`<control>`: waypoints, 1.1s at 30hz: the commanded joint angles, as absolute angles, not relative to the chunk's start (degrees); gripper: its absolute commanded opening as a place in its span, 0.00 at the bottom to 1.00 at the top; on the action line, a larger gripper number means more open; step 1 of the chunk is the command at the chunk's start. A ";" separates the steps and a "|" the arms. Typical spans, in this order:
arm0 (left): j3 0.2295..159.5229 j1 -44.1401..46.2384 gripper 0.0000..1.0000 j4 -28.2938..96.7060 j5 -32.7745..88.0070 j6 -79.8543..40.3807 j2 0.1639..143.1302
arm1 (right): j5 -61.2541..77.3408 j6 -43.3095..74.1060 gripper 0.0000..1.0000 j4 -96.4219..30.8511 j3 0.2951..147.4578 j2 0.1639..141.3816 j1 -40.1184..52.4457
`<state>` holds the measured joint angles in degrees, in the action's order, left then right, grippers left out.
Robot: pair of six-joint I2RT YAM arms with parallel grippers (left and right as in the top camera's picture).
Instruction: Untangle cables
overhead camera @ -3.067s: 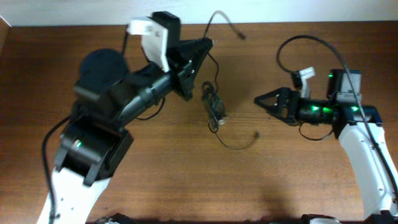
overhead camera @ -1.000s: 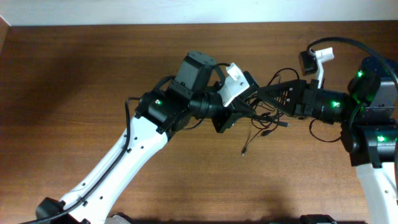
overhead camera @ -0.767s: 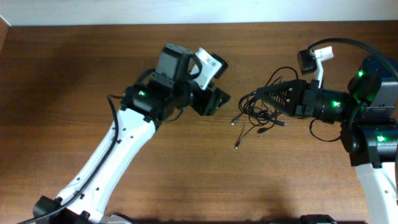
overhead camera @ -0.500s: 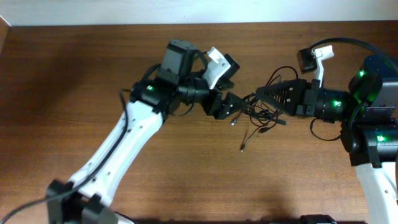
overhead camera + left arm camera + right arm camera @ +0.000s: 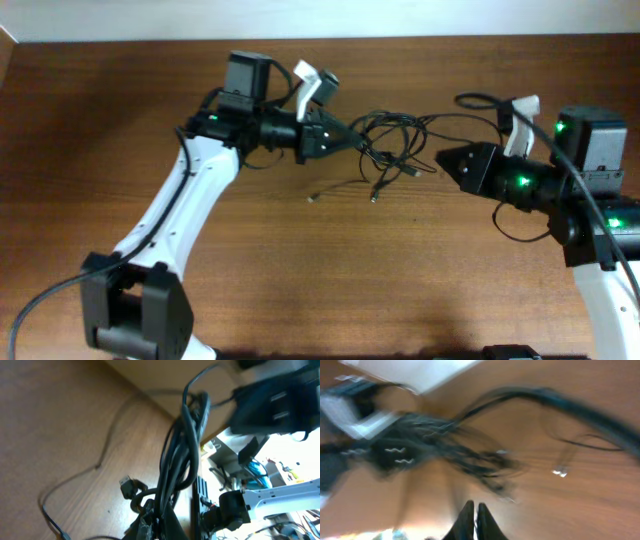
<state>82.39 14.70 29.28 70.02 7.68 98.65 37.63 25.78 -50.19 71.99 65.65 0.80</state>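
Observation:
The cables point(image 5: 392, 137) form a loose black tangle hanging well above the wooden table point(image 5: 250, 270) at centre back, with small plug ends dangling at its lower left. My left gripper point(image 5: 345, 138) is shut on the tangle's left end. In the left wrist view the cables point(image 5: 182, 450) rise as a bundle out of the left gripper point(image 5: 160, 527). My right gripper point(image 5: 442, 160) is shut, its tip just right of the tangle. In the blurred right wrist view the right gripper point(image 5: 474, 510) points at the cables point(image 5: 470, 457); I cannot tell whether a wire is pinched in it.
The right arm's own thick black cable point(image 5: 480, 100) loops above its wrist. A pale wall point(image 5: 320, 18) runs along the table's back edge. The right arm's dark body point(image 5: 272, 400) faces the left wrist camera.
The left gripper opened briefly, shut on the tangle again and pulled it back and left. The right gripper drew away to the right, and the tangle spread wider.

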 commanded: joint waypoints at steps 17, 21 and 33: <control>82.54 5.63 0.00 29.58 71.29 5.61 93.71 | 54.39 18.90 0.99 -38.76 72.29 66.00 0.78; 82.54 5.63 0.00 29.52 75.26 3.51 93.71 | 53.30 23.03 0.73 -39.46 72.12 73.78 8.49; 82.54 5.56 0.00 29.10 75.29 -6.57 93.71 | 27.92 32.40 0.43 -19.14 72.12 84.38 26.09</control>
<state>82.37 5.54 29.30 73.56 -2.24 95.04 34.24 32.21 -20.93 71.79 84.03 24.64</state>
